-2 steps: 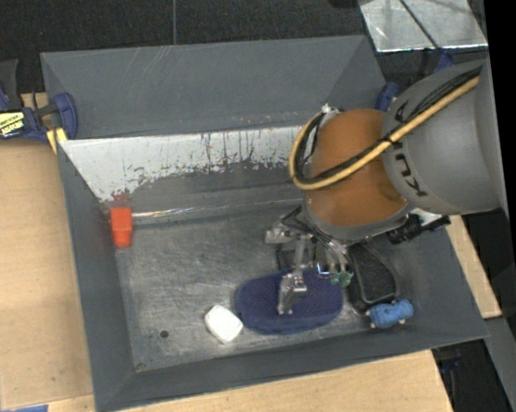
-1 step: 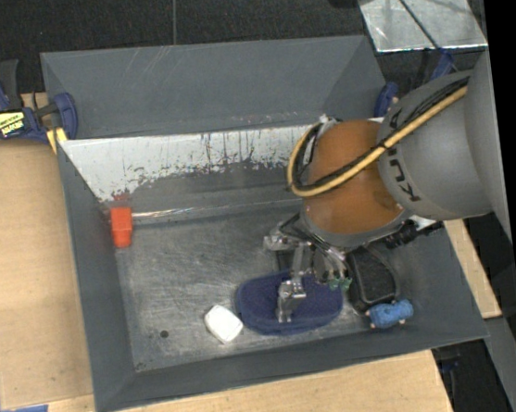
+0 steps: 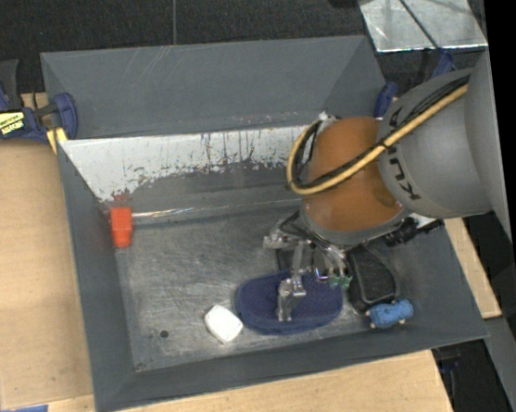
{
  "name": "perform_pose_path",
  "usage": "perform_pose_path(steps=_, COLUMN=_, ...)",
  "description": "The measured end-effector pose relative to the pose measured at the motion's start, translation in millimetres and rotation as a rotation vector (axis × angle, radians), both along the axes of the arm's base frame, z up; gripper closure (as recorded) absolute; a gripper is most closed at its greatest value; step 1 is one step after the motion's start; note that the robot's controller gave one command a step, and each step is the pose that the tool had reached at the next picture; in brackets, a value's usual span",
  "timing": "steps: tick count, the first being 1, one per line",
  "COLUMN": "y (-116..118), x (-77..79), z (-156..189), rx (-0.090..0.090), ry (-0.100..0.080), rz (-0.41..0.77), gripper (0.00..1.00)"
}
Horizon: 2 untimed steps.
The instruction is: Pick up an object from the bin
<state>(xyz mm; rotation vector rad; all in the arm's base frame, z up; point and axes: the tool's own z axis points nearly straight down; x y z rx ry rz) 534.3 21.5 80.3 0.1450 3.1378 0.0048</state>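
My gripper (image 3: 290,301) reaches down from under the orange cover onto a dark blue oval pad (image 3: 261,304) lying flat on the bin floor near the front wall. Its metal fingertips stand on the pad's middle right part, spread apart. A small white block (image 3: 223,323) lies against the pad's left end. A black flat thing (image 3: 375,276) lies just right of the gripper, and a small blue toy-like piece (image 3: 389,313) sits in front of it by the front right corner.
A small orange block (image 3: 121,226) stands far off at the back left of the bin floor. The arm and its orange cover hang over the bin's right half. The left middle of the floor is bare metal.
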Motion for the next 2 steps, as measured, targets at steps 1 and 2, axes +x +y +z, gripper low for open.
perform_pose_path(steps=1, y=0, x=1.5, z=2, rx=0.0, ry=-0.002, rz=-0.002, gripper=1.0)
perform_pose_path(steps=2, y=0, x=3.4, z=50, rx=-0.002, ry=-0.006, rz=-0.001, gripper=1.0)
